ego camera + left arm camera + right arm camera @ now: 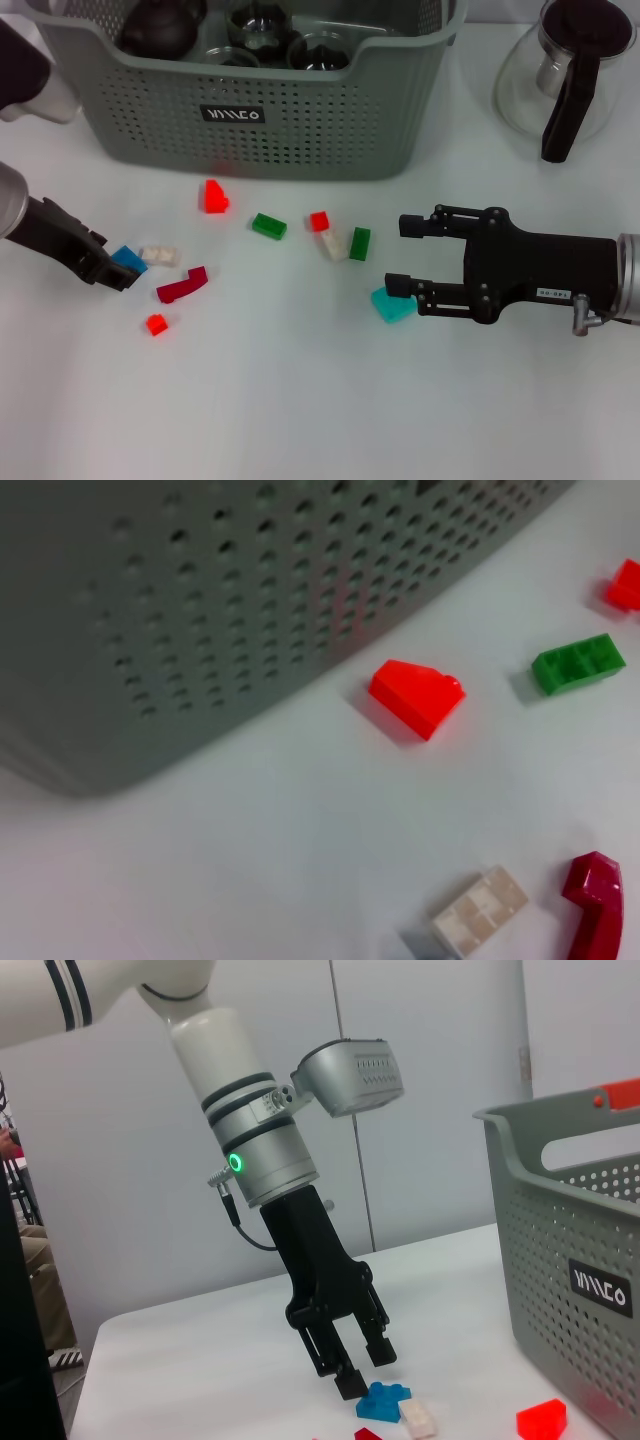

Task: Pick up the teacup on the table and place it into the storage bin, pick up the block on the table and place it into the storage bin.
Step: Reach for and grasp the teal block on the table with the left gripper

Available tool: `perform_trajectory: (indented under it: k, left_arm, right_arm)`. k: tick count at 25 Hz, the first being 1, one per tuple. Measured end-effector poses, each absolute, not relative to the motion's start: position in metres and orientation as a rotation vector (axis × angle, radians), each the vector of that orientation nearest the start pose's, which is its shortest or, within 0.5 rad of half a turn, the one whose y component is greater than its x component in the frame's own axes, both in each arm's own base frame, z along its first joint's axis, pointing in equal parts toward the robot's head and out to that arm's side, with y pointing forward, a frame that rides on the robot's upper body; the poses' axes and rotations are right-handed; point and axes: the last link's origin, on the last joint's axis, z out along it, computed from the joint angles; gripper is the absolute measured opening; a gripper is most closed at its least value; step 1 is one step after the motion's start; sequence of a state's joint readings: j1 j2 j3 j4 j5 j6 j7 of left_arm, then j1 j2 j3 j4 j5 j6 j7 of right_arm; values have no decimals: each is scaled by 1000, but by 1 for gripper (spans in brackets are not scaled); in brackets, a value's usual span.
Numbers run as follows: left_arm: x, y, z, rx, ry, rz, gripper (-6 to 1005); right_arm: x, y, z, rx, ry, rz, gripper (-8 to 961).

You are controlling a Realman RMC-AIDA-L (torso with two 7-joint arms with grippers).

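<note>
**Left end effector at bench level among scattered blocks**

The grey-green perforated plastic storage bin (250,120) stands at the far side of the white bench (300,400). It holds a dark teapot and several clear glass teacups (160,30).

The left end effector (112,272) is low at the bench's left side. Its fingertips touch a small blue block (129,259). The right wrist view shows the fingers narrowly parted, with one tip against the blue block (383,1401) and no firm grip visible. A cream block (158,255) lies just beside the blue one.

The right end effector (405,256) lies level above the bench at the right, jaws wide apart. Its near finger hangs above a teal block (392,305).

A bright red wedge-shaped block (213,196) lies near the bin's front wall. A glass carafe with a black handle (565,80) stands to the bin's right.
</note>
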State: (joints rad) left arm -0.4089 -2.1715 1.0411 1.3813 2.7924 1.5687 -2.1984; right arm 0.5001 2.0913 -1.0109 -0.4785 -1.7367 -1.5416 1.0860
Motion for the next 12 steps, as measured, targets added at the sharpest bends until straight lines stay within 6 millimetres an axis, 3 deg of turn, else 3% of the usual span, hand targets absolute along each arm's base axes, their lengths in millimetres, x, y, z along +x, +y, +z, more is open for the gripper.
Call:
perform_trajectory:
  k: [12]
  left_arm:
    - [-273,316,27,-2446,-986,624,551]
  right_arm:
    - [247,295,-55,-2873,354,838,746]
